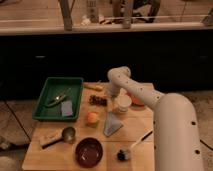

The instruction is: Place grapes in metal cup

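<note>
Your wooden bench (55,155) holds everything. The white arm (170,125) reaches in from the right. A green tray (60,79) sits at the left. The metal cup (68,133) lies front-left, well apart from the grapes (98,100) beside the tray. The gripper (106,94) hangs just to the right of the grapes, and you cannot tell whether it is open or closed.
</note>
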Available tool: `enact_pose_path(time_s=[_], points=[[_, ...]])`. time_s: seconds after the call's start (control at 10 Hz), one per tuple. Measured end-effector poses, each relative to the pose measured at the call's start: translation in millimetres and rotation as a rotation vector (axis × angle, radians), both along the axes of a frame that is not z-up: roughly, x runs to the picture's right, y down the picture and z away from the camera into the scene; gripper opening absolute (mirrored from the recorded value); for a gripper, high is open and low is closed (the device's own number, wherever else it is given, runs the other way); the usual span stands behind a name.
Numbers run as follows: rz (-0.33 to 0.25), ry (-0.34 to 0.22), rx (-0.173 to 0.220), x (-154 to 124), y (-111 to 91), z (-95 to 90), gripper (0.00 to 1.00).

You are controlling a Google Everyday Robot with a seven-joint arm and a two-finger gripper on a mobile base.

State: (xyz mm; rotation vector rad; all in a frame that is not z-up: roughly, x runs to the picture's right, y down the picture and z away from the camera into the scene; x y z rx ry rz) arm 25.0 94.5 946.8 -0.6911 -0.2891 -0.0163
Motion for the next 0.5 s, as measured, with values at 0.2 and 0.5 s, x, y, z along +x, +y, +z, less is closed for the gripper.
enact_pose_path(time_s=[0.2, 0.5], points=[[0.003, 0.000, 0.007, -4.4, -0.8, 0.2, 0.80], [-0.001, -0.018, 0.016, -13.9, -4.1, 0.7, 0.80]])
